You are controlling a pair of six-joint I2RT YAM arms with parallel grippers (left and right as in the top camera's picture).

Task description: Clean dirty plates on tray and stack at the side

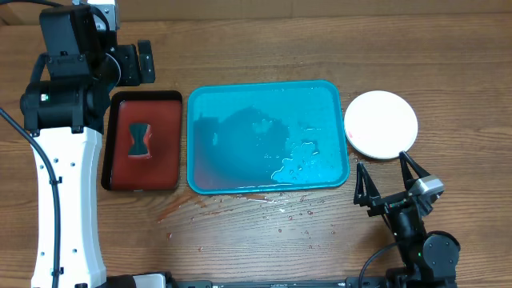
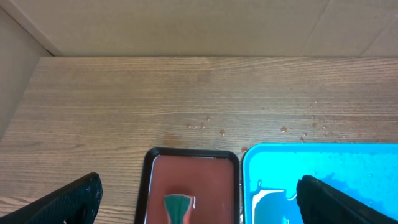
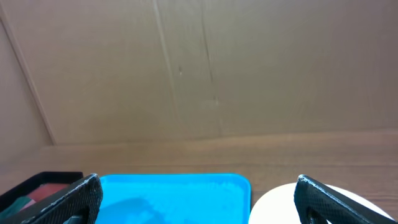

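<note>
The turquoise tray (image 1: 268, 136) lies mid-table with no plates on it, only water pooled on it. It also shows in the left wrist view (image 2: 323, 165) and the right wrist view (image 3: 174, 193). A white plate (image 1: 381, 123) sits on the table just right of the tray, with no smears showing; its edge shows in the right wrist view (image 3: 273, 208). No pale blue or pale green plate shows; I cannot tell if any lies under the white one. My left gripper (image 1: 138, 64) (image 2: 199, 202) is open and empty at the back left. My right gripper (image 1: 390, 182) (image 3: 199, 199) is open and empty, in front of the white plate.
A dark red black-rimmed tray (image 1: 120, 160) (image 2: 193, 165) lies left of the turquoise tray and holds a green sponge (image 1: 141, 140) (image 2: 178, 207). Water drops (image 1: 280, 212) and reddish smears dot the wood in front of the trays. A cardboard wall (image 3: 199, 68) stands behind the table.
</note>
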